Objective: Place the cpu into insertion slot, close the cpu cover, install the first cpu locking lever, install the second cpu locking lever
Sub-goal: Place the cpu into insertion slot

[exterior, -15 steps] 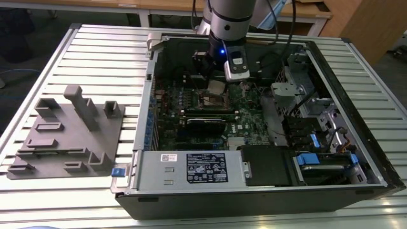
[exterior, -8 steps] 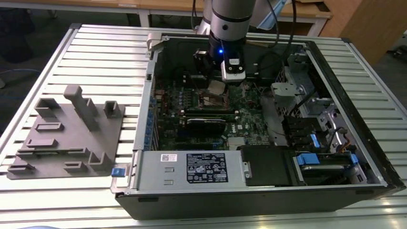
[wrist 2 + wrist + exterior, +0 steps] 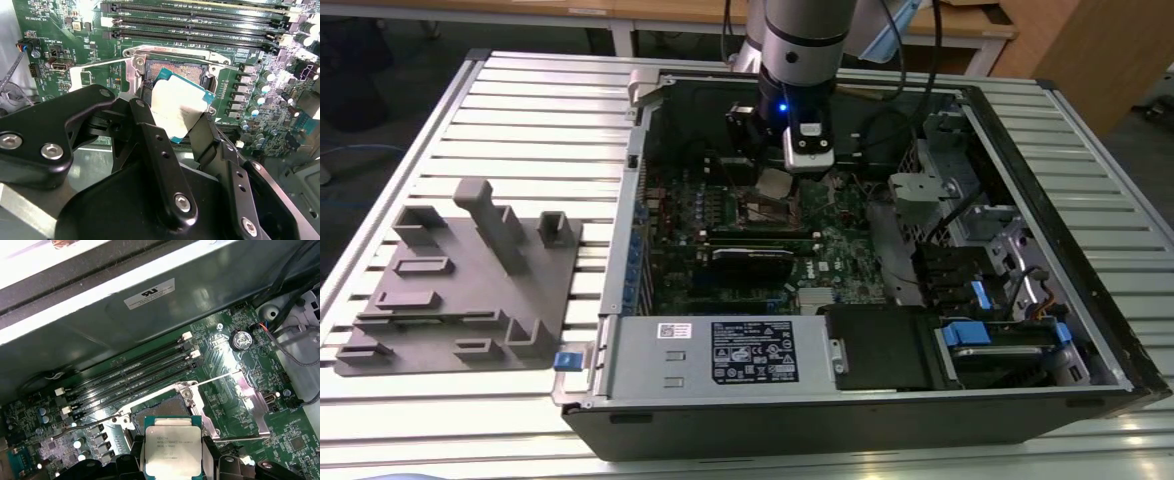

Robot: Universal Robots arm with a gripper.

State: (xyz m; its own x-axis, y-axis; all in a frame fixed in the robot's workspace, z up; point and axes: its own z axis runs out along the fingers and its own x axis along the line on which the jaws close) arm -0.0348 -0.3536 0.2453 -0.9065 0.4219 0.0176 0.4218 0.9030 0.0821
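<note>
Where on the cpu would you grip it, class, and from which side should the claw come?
Grip the cpu by two opposite thin edges. It is a flat square, so the claw can close across its width, as it does here in the first wrist view. Come from the side away from the insertion slot; that probably leaves the leading edge and both flat faces free.

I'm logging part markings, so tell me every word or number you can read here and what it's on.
white case label: too small to read.
cpu top print: blurred, unreadable.
black power-supply label: too small to read.
Nothing here reads clearly.
</note>
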